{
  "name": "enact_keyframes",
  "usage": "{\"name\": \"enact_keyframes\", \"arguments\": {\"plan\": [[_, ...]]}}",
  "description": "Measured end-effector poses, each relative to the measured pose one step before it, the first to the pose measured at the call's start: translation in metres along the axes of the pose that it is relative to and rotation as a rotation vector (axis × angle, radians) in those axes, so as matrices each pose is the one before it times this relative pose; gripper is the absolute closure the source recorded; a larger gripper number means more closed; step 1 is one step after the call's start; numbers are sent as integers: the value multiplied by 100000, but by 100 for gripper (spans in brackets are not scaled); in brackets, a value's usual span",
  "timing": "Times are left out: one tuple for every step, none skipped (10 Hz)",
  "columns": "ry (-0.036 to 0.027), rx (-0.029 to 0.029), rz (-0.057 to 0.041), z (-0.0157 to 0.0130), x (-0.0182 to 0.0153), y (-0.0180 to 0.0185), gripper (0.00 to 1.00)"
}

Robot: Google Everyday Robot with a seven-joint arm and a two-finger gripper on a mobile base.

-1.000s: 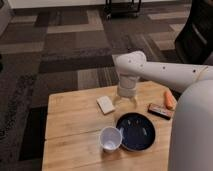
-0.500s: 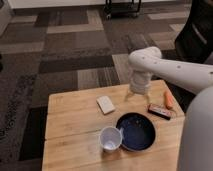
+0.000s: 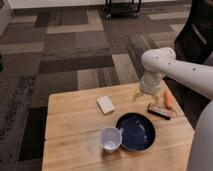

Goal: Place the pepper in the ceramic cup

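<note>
Starting nearest: ceramic cup upright on the near part of the wooden surface, nothing inside as far as can be seen, right up against the left rim of the dark blue plate. Haven't budged in the last second, either of them.

Moving back a bit: small pale block left of centre, dark bar over to the right just past the plate. Same spots as before too.

Then the pepper, lying at the far right edge of the surface, just beyond the bar and well apart from the cup. Untouched so far.

Now the actual change: claw has swung from around the far middle of the surface, close to the pale block, over to the far right. Hanging under the white arm just left of the pepper now, jaws spread wide and holding nothing.

Reading that as the reach phase, so pretty early on. Lined up near the target but not on it yet, no grasp made, and a carry back toward the near-left cup left to do after that. Worth watching the bar, sitting awfully close to the pepper.

Way back: just patchwork carpet and a dark cart.
</note>
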Motion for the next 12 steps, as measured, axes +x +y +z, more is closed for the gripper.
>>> {"name": "enact_keyframes", "arguments": {"plan": [[122,84,106,11,38,-87,35],[150,22,-68,81,4,46,35],[90,57,-198,24,13,103,35],[-5,42,5,3,17,-31,35],[-767,17,-295,-162,-174,-270,35],[-2594,552,133,-489,-856,-1392,35],[-1015,-42,178,-161,-452,-539,35],[-1425,277,149,-42,-1007,-1259,35],[-87,80,162,134,-241,-417,35],[387,323,414,288,-356,-766,35],[1581,699,955,553,-322,-963,35],[1089,753,732,463,-321,-940,35]]}}
